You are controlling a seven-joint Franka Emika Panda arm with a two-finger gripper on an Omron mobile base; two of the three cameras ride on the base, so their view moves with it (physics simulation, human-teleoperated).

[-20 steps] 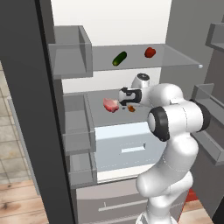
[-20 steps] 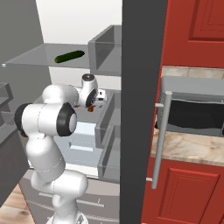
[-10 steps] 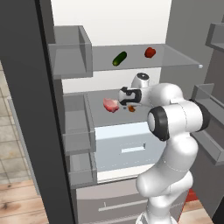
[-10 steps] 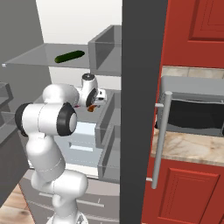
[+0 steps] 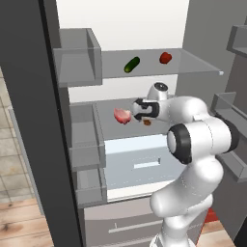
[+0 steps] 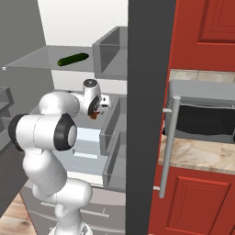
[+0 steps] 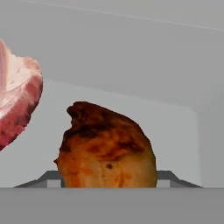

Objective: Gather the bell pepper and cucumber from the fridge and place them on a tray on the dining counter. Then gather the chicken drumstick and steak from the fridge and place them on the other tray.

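Tool closed around chicken drumstick on fridge middle shelf, steak just beside | drumstick looks light, firm, lumpy, possibly greasy (slip risk) | grip across thickest middle | cucumber, bell pepper on upper shelf.

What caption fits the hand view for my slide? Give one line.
Close-up of the chicken drumstick between the gripper fingers, the steak to one side on the fridge shelf.
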